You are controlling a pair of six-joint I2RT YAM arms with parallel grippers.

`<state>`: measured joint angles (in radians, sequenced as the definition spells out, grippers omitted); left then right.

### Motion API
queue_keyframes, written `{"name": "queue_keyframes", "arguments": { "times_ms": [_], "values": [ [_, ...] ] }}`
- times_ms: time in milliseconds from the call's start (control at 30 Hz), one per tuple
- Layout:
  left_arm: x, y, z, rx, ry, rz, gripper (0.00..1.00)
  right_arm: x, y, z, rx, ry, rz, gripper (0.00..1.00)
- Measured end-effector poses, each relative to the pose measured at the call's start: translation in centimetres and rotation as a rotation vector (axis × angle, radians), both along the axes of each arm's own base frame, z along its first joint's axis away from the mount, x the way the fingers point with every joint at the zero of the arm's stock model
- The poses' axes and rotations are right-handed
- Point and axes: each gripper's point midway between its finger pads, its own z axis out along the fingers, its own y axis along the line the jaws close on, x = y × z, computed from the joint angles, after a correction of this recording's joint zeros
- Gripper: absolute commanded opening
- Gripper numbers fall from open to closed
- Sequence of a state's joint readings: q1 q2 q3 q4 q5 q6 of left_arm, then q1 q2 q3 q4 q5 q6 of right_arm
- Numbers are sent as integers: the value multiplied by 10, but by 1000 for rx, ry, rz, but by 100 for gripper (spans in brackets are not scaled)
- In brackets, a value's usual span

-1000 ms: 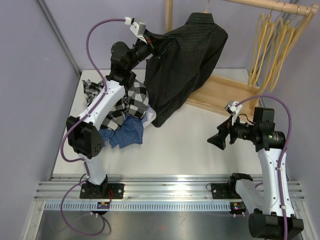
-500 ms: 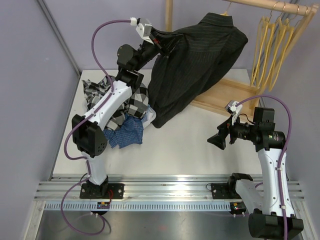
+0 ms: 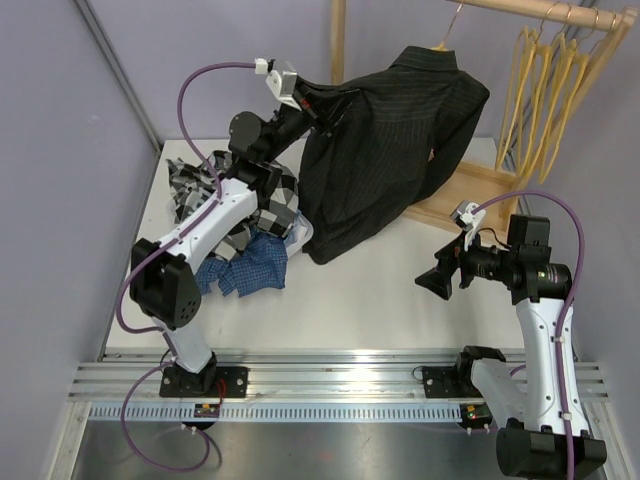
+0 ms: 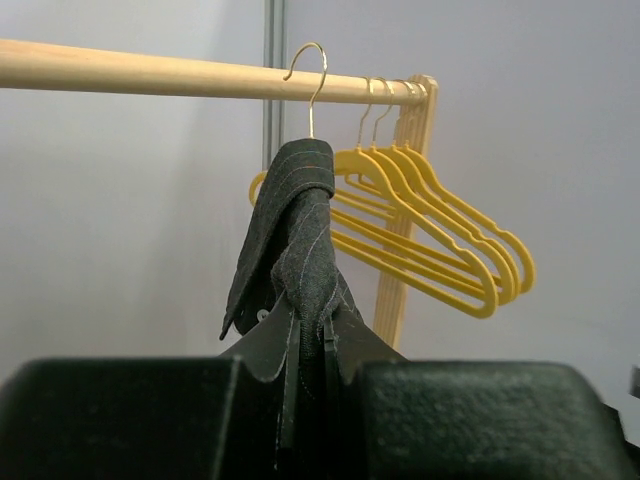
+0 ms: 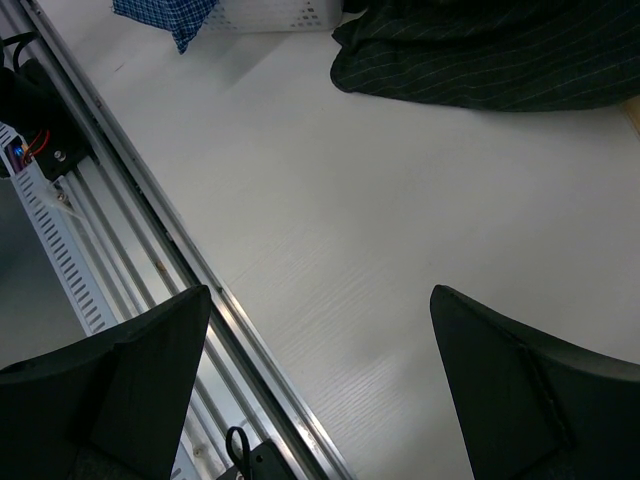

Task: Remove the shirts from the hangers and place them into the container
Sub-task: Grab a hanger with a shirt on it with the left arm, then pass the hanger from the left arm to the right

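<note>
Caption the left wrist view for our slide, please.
Left gripper pinches the pinstriped shirt hanging from the rail beside empty yellow hangers.

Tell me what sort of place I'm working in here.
Likely a robot lab test cell, not a home: plain partition walls, an aluminium mounting rail along the white table, a small wooden clothes rack with yellow hangers.

The pinstriped shirt (image 3: 390, 130) hides most of its hanger (image 4: 309, 110), and heaped shirts (image 3: 255, 268) bury most of the container (image 5: 280, 12).
</note>
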<state>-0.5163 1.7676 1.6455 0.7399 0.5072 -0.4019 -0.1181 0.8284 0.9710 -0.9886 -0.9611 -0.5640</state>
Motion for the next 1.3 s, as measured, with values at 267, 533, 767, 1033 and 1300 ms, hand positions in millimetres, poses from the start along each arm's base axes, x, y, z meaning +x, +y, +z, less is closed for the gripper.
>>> {"name": "queue_keyframes", "arguments": {
  "times_ms": [267,533,767,1033,1300],
  "values": [
    [-44,24,7,-36,-19,-18,0,-1,0,0,-4,-11,12,99],
    [-74,34,-38,2,31,-57,0,-14,1,-3,-37,-26,72,99],
    [-115,45,-90,106,74,-107,0,-32,2,29,-111,-163,177,99],
    [-173,67,-106,225,-19,-151,0,-32,4,76,-163,-361,235,99],
    [-209,84,-147,427,-57,-168,0,-21,-21,64,-331,-357,164,88]
  ]
}}
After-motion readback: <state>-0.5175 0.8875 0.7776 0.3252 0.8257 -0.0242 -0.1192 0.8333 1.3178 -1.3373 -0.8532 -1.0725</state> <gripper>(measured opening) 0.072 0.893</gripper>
